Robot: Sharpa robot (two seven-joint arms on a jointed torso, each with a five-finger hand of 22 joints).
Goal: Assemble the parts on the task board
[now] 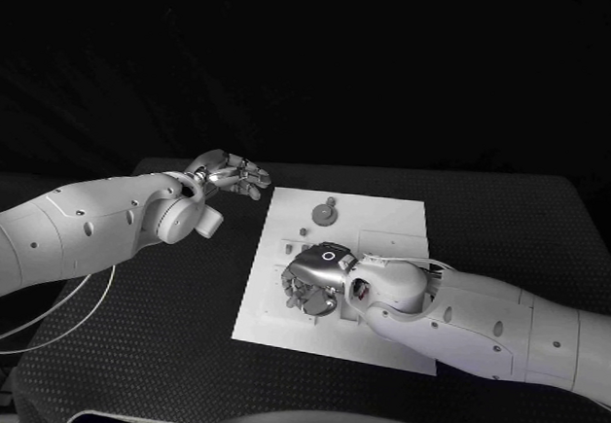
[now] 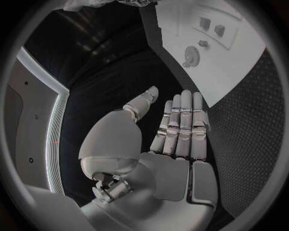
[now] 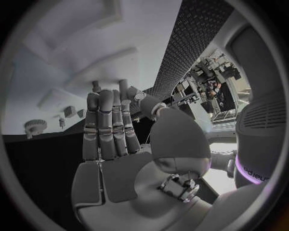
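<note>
White task board (image 1: 388, 239) lies in the middle of the black table (image 1: 530, 227), its long axis running away from the robot, and your right hand (image 1: 316, 276) hangs low over its near half, so this hand is much nearer to the parts than the left hand (image 1: 228, 177), which floats off the far left corner of the board, fingers partly curled and side by side, holding nothing. The right hand's fingers point down at the board; whether they pinch something you cannot tell. One gear-like part (image 1: 325, 213) rests near the far edge, beyond the right hand.
</note>
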